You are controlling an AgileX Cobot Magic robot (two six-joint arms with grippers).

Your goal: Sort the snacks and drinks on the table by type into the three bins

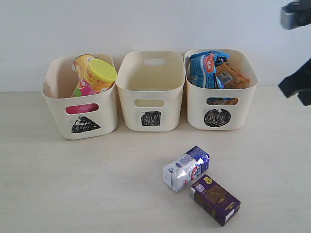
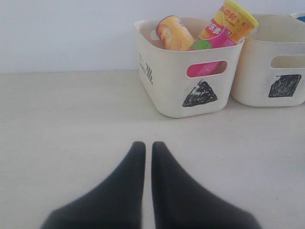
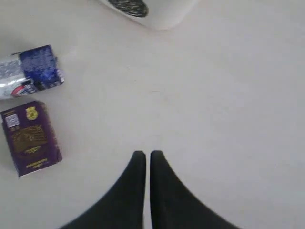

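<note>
Two cartons lie on the table: the white and blue one and the dark purple one, side by side. The triangle bin holds the yellow canister and the pink canister. The square bin shows nothing inside. The circle bin holds the blue bag and orange bag. My left gripper is shut and empty, well above the table, well short of the triangle bin. My right gripper is shut and empty, high above bare table beside the cartons.
A white wall runs behind the bins. Part of the right arm shows dark at the exterior view's right edge, above the table. Bare tabletop lies in front of the bins on the left.
</note>
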